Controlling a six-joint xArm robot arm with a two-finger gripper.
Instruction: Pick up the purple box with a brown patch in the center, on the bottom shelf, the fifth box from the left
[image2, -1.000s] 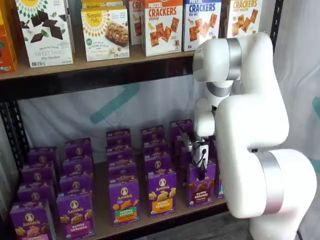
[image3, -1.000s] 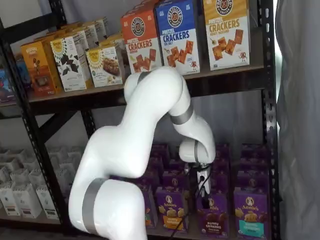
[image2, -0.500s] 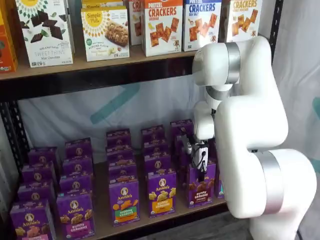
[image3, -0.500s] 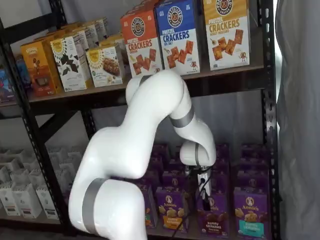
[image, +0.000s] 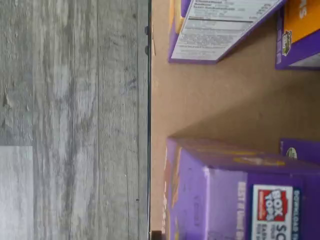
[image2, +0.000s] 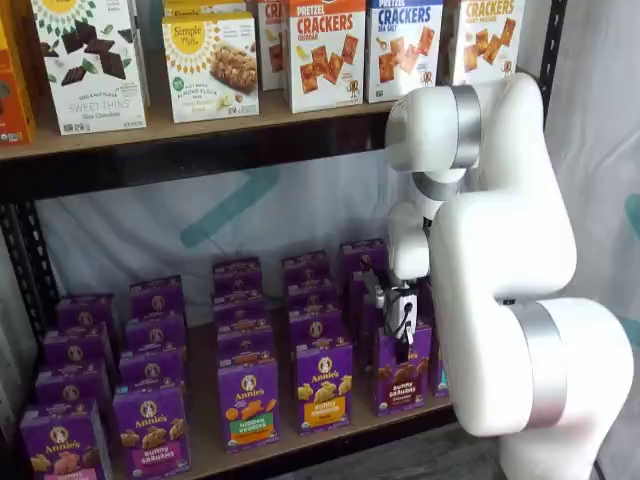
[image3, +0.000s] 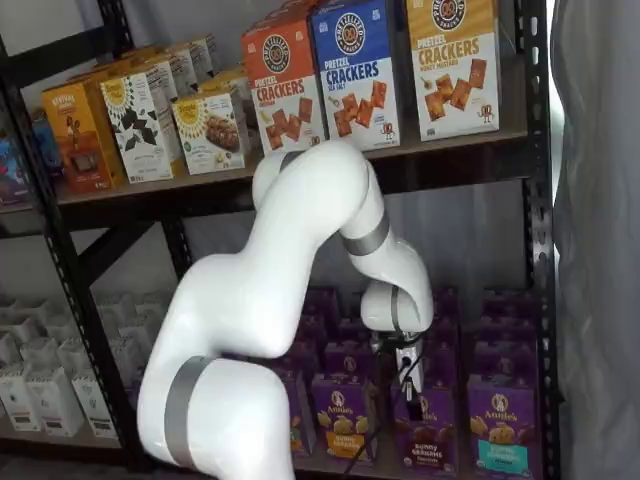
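The purple box (image2: 403, 375) with dark brown bunny crackers on its front stands upright at the front of the bottom shelf (image2: 204, 452), and shows in both shelf views (image3: 424, 440). My gripper (image2: 401, 346) hangs straight down over the top of this box, a black finger reaching below the top edge in front of the box's face. It also shows in a shelf view (image3: 407, 388). I cannot tell whether the fingers are open or shut. The wrist view shows a purple box top (image: 240, 190) with a Box Tops mark, and bare shelf board (image: 215, 100).
A purple box with a yellow-orange label (image2: 322, 386) stands just left of the target. A purple box with a teal patch (image3: 497, 440) stands just right. More purple boxes fill the rows behind. Cracker boxes (image2: 325, 50) line the upper shelf. Grey plank floor (image: 75, 120) lies beyond the shelf edge.
The arm has sunk a little, bringing the gripper slightly lower toward the top of the purple box. The boxes have not moved.
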